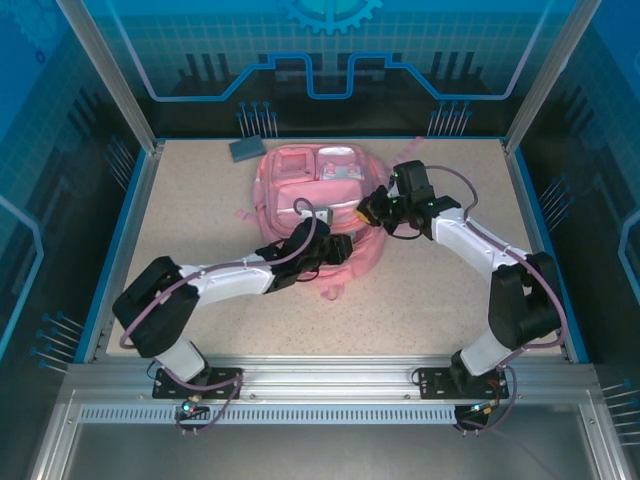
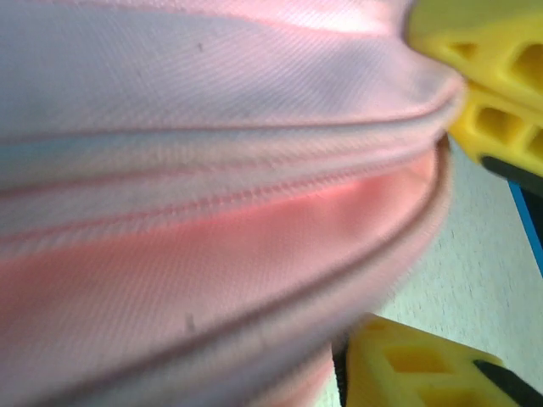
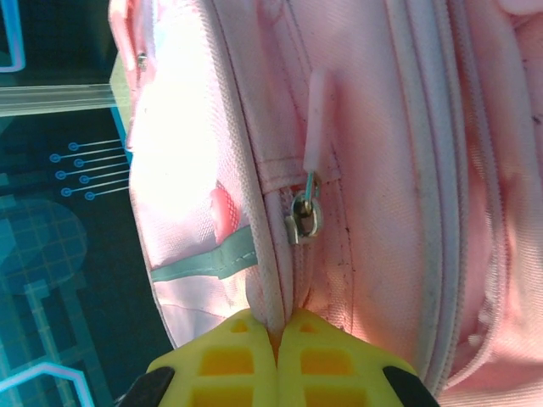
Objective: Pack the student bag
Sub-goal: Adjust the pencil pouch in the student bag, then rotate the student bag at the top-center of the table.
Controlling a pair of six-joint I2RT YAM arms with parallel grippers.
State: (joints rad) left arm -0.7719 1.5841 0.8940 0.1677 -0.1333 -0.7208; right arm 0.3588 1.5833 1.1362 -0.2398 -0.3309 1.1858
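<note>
The student bag [image 1: 305, 190] lay on the worktop [image 1: 200, 240] between the two claws, stretching away beyond both. The left claw [image 1: 335, 250] sat at the bag's near edge. Its yellow fingers [image 2: 475, 76] stood part-way apart with a thick pink fold and its stitched seams filling the gap between them, and they were opening. The right claw [image 1: 372, 212] met the bag's right side. Its fingertips [image 3: 229, 365] were pressed together, pinching the fabric edge beside the zip track. A metal zip slider [image 3: 303, 216] with a pale pink pull sat just ahead of those tips, and a pale reflective strip [image 3: 204, 263] lay ahead to their left. A flat grey object [image 1: 245, 150] rested well beyond the left claw, just past the bag's far corner.
</note>
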